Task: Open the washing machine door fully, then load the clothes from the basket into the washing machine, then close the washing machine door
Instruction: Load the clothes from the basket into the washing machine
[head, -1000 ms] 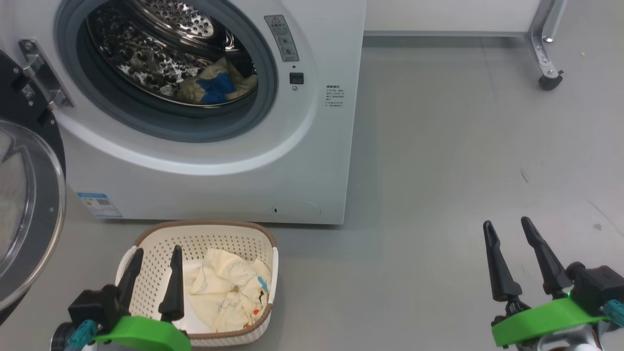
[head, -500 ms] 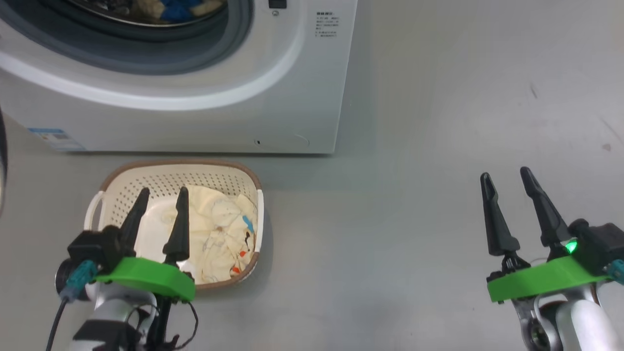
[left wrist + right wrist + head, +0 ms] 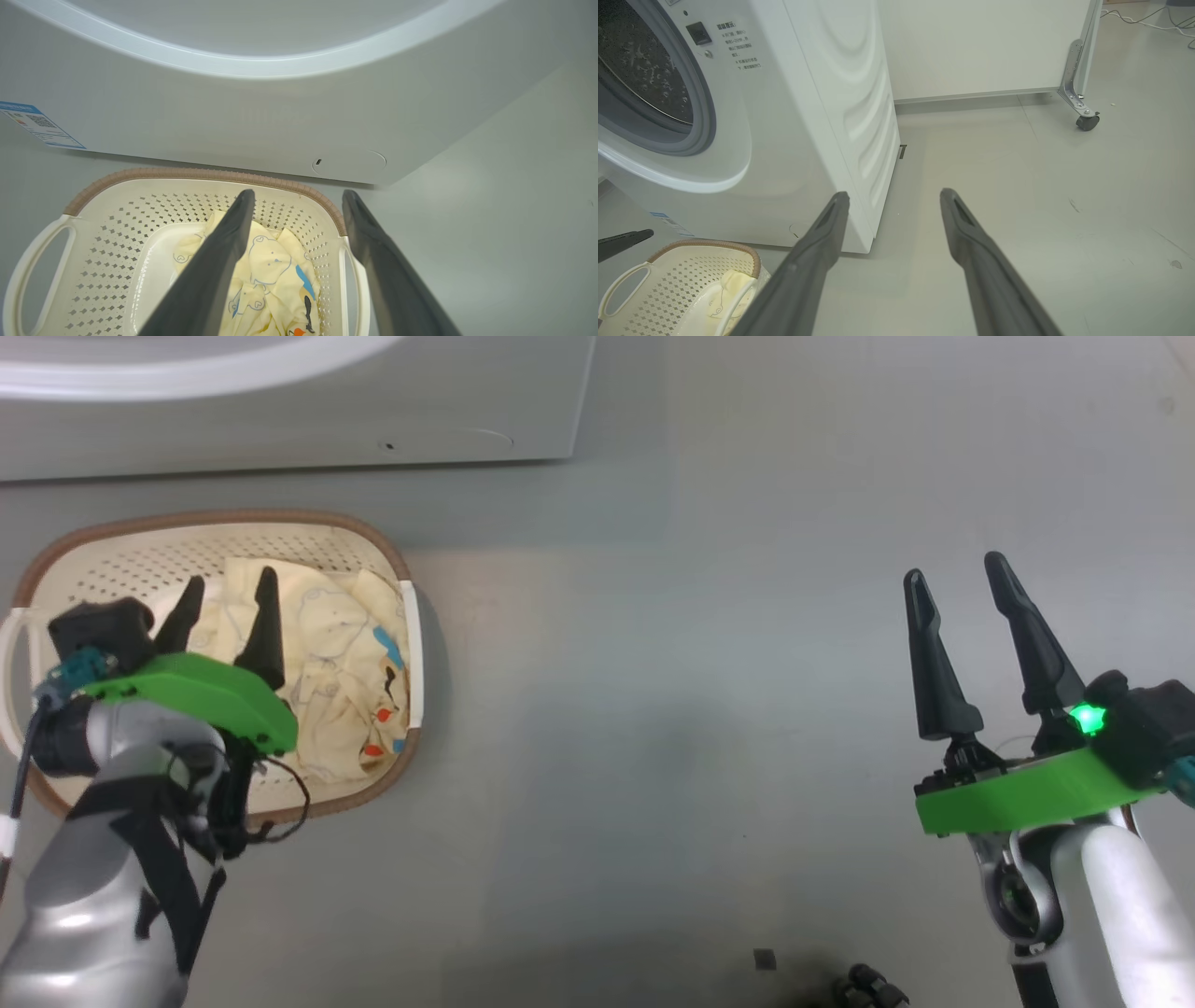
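The cream perforated basket (image 3: 383, 555) with its brown rim sits on the floor just before the white washing machine (image 3: 280, 420). Pale cream-yellow clothes (image 3: 345, 672) with faint line prints lie in it, also seen as clothes (image 3: 275, 275) in the left wrist view. My left gripper (image 3: 229, 586) hangs open over the basket's left half, fingers above the fabric, holding nothing. My right gripper (image 3: 952, 567) stands open over bare floor far to the right. The machine's drum opening (image 3: 640, 79) shows in the right wrist view. The door is out of view.
The basket (image 3: 658, 275) stands close to the machine's front. Grey floor (image 3: 672, 709) stretches between the two arms. A white panel on a metal leg with a caster (image 3: 1087, 122) stands at the back right. A blue sticker (image 3: 35, 123) marks the machine's lower front.
The head camera has tilted down, so the machine slid up out of the picture. My left gripper has come further over the basket, above the clothes. Both grippers stay open.
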{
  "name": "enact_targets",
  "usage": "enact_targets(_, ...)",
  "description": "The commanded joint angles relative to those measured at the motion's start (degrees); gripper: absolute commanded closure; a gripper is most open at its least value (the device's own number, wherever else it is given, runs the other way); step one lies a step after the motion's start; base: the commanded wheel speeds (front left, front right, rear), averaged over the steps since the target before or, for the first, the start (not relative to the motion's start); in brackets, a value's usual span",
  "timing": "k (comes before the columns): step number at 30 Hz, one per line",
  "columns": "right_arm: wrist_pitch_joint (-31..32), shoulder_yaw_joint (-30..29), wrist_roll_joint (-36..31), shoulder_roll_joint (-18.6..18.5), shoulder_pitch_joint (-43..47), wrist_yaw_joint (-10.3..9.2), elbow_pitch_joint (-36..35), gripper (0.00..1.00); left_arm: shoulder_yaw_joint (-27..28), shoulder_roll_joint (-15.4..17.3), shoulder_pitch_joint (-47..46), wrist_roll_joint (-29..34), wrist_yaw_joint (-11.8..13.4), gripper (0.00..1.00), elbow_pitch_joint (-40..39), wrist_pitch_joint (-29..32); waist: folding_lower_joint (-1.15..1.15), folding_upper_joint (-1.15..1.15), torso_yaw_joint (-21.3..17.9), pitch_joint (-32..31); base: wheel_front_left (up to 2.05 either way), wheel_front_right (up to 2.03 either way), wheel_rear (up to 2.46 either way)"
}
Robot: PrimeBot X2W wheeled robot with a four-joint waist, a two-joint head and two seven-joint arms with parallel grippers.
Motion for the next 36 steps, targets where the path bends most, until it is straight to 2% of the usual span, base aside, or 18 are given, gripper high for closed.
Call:
enact_targets(1,-0.7,1.0,-0.3,-0.4,-0.7,-0.16,-1.4,0.00,2.1,1.7,-1.8,-0.4,-0.1,0.00,0.4,0.8,-0.02,0.00,-2.9,4.0,0.00,0.00,0.00)
enact_targets(6,-0.9,2.8,0.4,0.2,-3.0,-0.16,-0.6,0.00,2.1,3.3,-10.1,-0.8,-1.5,0.00,11.9,5.3,-0.02,0.00,-5.5,9.3,0.00,0.00,0.00)
enact_targets(16,-1.0,4.8,1.3,0.7,-6.4,-0.16,-1.0,0.00,1.0,4.9,-20.6,-0.9,-3.3,0.00,25.3,13.1,-0.02,0.00,-8.7,16.2,0.00,0.00,0.00)
enact_targets(18,-1.0,5.2,1.5,0.8,-6.9,-0.16,-1.3,0.00,1.3,5.2,-22.2,-1.4,-2.6,0.00,27.9,15.0,-0.02,0.00,-9.2,17.3,0.00,0.00,0.00)
enact_targets(23,-1.0,5.7,2.2,0.8,-7.6,-0.16,-1.5,0.00,2.2,4.3,-25.9,-3.2,-3.0,0.00,31.5,18.5,-0.02,0.00,-10.1,19.6,0.00,0.00,0.00)
enact_targets(27,-1.0,7.0,2.8,0.8,-8.4,-0.16,-1.5,0.00,1.8,5.1,-27.7,-3.0,-2.6,0.00,34.2,21.1,-0.02,0.00,-11.6,21.0,0.00,0.00,0.00)
enact_targets(36,-1.0,8.2,3.9,0.8,-8.7,-0.16,-2.2,0.00,1.3,5.4,-29.8,-3.3,0.0,0.00,37.2,26.1,-0.02,0.00,-14.1,23.2,0.00,0.00,0.00)
